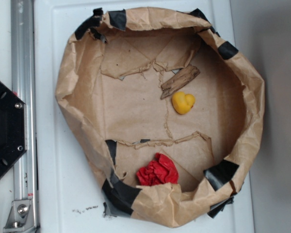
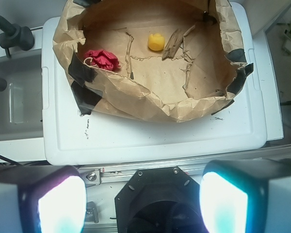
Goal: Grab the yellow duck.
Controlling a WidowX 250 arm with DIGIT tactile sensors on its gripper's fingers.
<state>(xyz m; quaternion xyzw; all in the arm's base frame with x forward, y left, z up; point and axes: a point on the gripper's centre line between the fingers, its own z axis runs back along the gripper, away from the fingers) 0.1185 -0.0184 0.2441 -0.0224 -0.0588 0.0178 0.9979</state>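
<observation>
lying far ahead of the open gripper [image 2: 143, 201], yellow duck [image 1: 183, 102].

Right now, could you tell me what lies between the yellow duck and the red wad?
Only bare brown paper with a torn seam; the exterior view shows nothing between yellow duck and red wad.

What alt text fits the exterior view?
Top-down view of a crumpled brown paper basin patched with black tape, on a white surface. Inside lie a yellow duck beside a brown wood piece, and a red wad near the lower rim. No gripper is in this view.
</observation>
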